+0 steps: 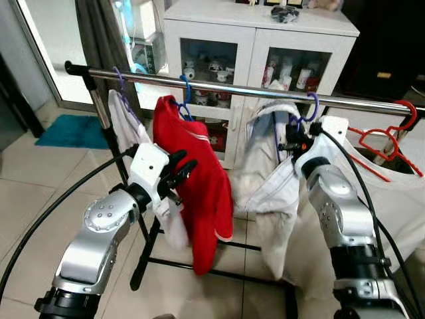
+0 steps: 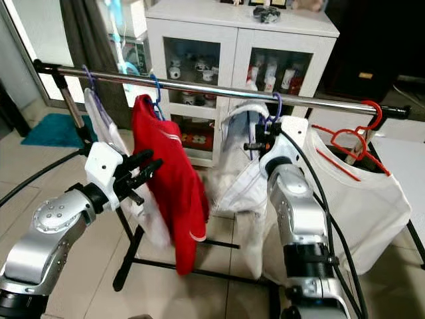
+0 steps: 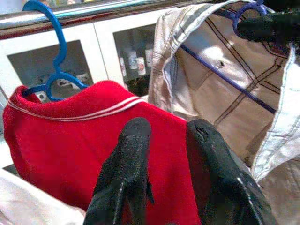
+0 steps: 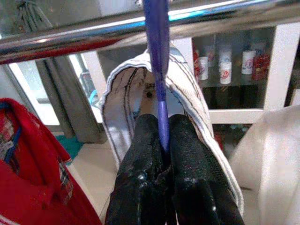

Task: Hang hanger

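Your right pincer [image 4: 161, 140] is clenched on the purple hanger [image 4: 157, 56], hooked over the rail [image 1: 265, 91]. Left pincer [image 3: 164, 159] hangs released, red shirt [image 1: 199, 179] at its 3 o'clock.

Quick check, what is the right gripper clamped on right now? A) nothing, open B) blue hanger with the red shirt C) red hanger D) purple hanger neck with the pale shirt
D: the right gripper has its fingers shut on the purple hanger just under the rail, with the pale shirt on it.
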{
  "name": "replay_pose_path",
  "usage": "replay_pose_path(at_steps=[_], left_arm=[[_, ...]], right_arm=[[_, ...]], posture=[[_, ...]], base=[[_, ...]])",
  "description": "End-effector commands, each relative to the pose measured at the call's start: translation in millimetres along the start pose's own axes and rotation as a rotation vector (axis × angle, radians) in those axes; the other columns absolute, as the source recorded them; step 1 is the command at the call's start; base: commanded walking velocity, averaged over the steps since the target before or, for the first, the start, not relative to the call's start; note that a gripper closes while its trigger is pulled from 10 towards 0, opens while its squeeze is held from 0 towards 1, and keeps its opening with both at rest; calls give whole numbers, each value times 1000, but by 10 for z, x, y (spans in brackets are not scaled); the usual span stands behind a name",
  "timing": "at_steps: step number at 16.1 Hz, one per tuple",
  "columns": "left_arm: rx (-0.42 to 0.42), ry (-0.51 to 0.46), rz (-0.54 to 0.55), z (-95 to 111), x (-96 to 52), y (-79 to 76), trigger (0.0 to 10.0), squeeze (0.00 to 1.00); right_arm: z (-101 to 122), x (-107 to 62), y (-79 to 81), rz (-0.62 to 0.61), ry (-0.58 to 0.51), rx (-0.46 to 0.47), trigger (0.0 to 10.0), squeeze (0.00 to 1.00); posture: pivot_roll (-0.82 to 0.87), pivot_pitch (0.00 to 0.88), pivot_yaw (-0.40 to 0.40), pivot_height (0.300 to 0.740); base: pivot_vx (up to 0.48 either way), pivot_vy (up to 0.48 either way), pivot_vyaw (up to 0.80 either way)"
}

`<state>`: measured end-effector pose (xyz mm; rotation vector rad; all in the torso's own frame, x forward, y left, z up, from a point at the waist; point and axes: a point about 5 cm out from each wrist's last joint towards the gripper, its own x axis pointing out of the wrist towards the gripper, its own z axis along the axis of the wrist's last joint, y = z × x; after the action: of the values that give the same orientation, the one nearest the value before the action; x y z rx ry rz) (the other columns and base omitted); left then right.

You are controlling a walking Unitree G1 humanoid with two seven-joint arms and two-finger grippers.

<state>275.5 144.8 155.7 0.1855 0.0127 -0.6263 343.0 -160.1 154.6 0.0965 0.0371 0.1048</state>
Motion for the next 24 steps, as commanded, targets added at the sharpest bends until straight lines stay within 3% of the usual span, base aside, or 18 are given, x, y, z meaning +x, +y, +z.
replay_pose_path(at_steps=[1, 5, 9, 16, 22, 23, 24], left_arm=[[1, -10, -28, 82, 14, 22, 10000, 0], [-14, -25, -76, 145, 44, -8, 10000, 0], [-7, -37, -109, 222, 66, -34, 10000, 0], [-18, -23, -138, 202, 46, -42, 10000, 0], [-9, -16, -146, 183, 53, -31, 10000, 0], [-8, -20, -147, 187, 56, -30, 10000, 0], [-8, -22, -147, 188, 57, -30, 10000, 0]], right_arm=[[236, 103, -8, 13, -82, -17, 10000, 0], [230, 302, 113, 85, 18, -60, 10000, 0], [298, 506, 98, 41, 35, -51, 10000, 0], [34, 549, 83, 22, 182, -69, 10000, 0], [39, 564, 119, 39, 145, -39, 10000, 0], [93, 565, 126, 50, 97, -20, 10000, 400], [115, 565, 127, 53, 78, -14, 10000, 400]], posture=[[70, 16, -22, 740], [69, 11, -16, 740], [76, 3, -15, 740], [78, 0, -8, 740], [82, 0, -4, 740], [83, 0, -3, 740], [83, 0, -3, 740]], base=[[0, 0, 0], [0, 0, 0], [0, 0, 0], [0, 0, 0], [0, 0, 0], [0, 0, 0], [0, 0, 0]])
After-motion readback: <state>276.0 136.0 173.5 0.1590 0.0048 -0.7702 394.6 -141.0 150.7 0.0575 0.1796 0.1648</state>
